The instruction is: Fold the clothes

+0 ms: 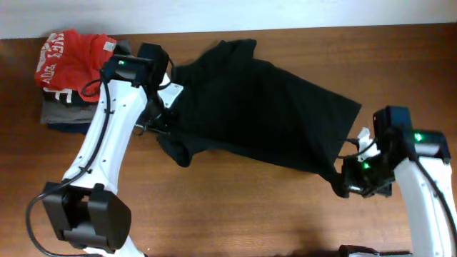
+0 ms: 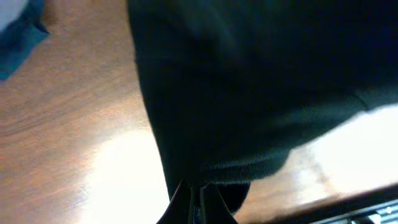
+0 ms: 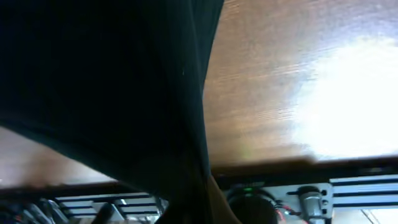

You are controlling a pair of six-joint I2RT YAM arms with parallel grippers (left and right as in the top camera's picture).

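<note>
Overhead | black shirt lies slanted on table, long way left to right | left fingers pinch its left edge | right fingers pinch its right corner

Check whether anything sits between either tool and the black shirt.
Nothing visible does. The left tool is shut on the black shirt near its left edge, the right tool on its right corner. The folded stack lies off to the left, away from both grips.
</note>
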